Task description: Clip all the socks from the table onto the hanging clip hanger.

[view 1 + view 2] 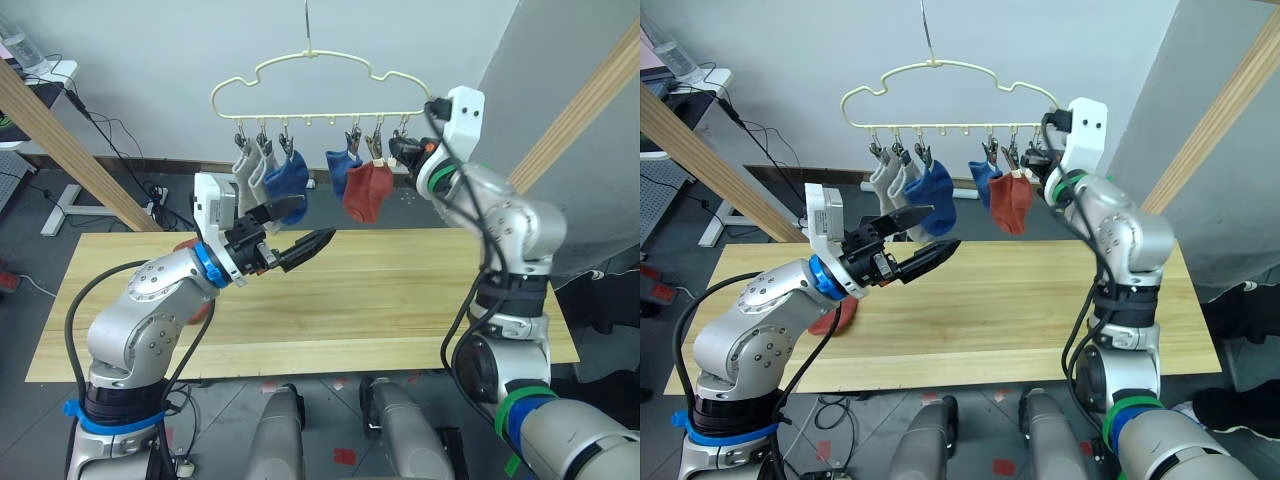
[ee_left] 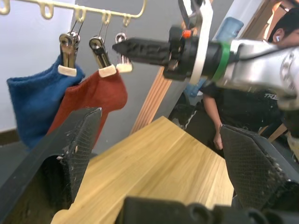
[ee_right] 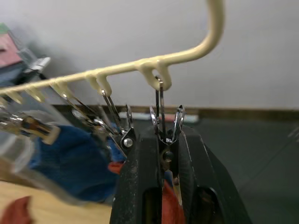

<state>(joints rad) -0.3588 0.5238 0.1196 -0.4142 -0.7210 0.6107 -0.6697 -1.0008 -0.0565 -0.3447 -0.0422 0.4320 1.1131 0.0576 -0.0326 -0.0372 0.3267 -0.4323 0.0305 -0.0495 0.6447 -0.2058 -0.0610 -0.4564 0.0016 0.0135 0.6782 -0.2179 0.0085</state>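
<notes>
Your clip hanger hangs by its hook at the top centre of the head view, above the far edge of the bench. Five socks are clipped to it: two grey socks and a blue sock left of centre, then a second blue sock and a red sock right of centre. A sixth sock, also red, lies on the bench at the left of the frame, mostly hidden behind your left arm. Your left claw is released, fingers spread wide and holding nothing, hovering over the bench below the left-hand socks. Your right claw is raised to the hanger's right end, fingers clenched on the last metal clip, the one beside the red sock's clip. In the left wrist view a person in dark clothing stands beyond the bench's far corner.
</notes>
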